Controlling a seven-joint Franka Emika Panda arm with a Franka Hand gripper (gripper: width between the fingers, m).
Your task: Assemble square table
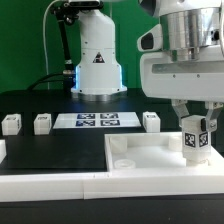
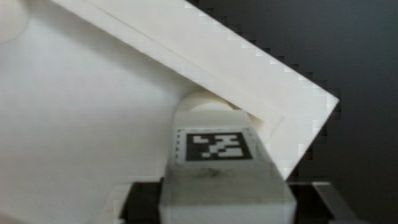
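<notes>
The gripper is clamped on a short white tagged leg post over a corner of the large white plastic square slab.
The arm's upper part is cut off, and whether the post touches the corner socket cannot be told. The slab lies on the black worktop, in front of a green wall. Three loose white leg posts flank the marker board beyond the slab's far edge. Open worktop lies at the exterior view's left.

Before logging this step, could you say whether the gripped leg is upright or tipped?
Upright: the leg stands vertical in the hand, at a corner of the slab.
</notes>
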